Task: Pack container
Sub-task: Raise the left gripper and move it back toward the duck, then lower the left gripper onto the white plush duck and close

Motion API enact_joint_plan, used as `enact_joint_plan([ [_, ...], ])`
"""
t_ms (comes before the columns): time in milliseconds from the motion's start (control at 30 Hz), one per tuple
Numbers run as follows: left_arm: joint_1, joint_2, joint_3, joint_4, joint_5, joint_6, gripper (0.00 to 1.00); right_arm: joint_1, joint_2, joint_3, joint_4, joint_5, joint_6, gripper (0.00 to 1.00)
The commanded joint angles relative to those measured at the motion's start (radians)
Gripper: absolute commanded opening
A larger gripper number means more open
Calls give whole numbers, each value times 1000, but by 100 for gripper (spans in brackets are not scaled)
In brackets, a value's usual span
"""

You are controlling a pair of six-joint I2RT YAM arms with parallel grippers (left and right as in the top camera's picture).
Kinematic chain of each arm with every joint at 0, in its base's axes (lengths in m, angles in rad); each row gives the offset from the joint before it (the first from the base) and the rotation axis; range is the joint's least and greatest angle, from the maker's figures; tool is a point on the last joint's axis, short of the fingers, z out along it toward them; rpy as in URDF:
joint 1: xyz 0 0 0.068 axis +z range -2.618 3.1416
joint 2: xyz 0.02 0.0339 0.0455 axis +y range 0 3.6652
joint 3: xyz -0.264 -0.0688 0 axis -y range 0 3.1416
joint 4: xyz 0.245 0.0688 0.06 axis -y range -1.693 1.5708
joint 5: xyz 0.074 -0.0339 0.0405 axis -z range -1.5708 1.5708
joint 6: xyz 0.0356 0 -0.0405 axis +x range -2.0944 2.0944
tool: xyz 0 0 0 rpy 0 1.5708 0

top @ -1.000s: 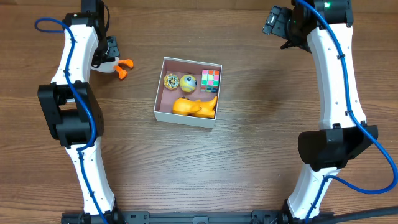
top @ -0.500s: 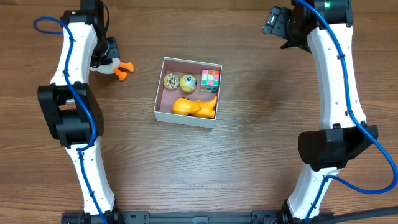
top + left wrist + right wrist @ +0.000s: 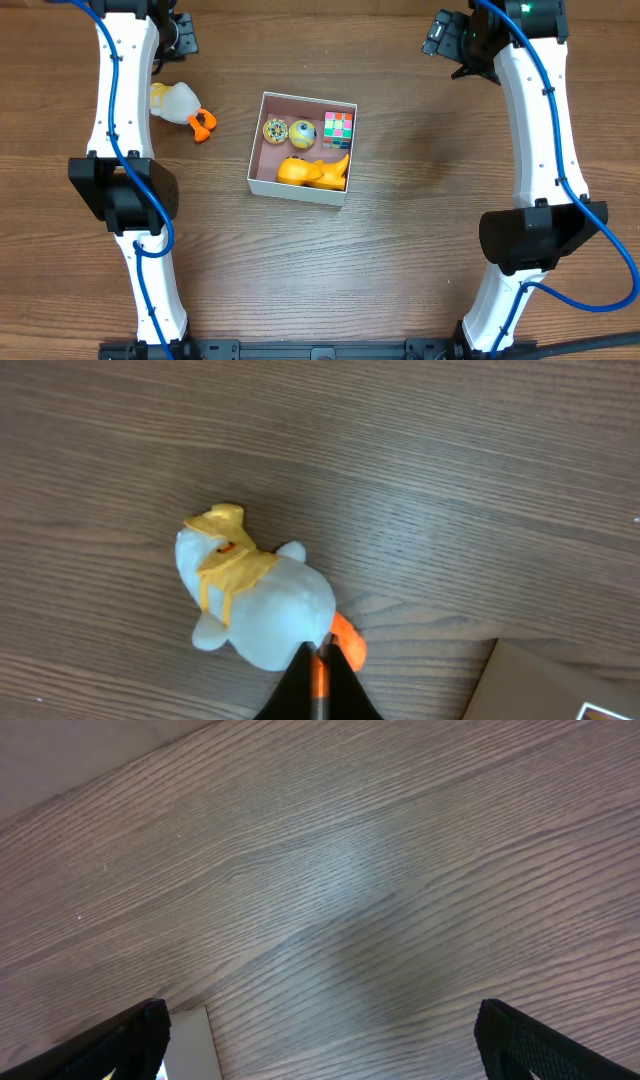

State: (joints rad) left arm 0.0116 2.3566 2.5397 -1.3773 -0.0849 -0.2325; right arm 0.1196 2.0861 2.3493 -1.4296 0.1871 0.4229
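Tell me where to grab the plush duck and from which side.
Grip the plush duck across its plump white body, coming straight down from above. It lies on the table, and that body is its bulkiest part; the orange feet and yellow hat look too small.

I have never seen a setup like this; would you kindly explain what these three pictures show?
Two white robot arms stand at a wooden table. One picture looks down from above; the other two come from cameras on the wrists. The left gripper is shut and empty, near a white plush duck with orange feet. The right gripper is open, holding nothing. Between the arms sits a square white cardboard box with a pink inside, holding a yellow toy, two small balls and a colourful cube.
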Motion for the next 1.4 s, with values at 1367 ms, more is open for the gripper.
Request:
enact_joint_plan([
  [1367,8,240,14,-58,-60,-3,56,3,-8,13,4,6,8,100],
])
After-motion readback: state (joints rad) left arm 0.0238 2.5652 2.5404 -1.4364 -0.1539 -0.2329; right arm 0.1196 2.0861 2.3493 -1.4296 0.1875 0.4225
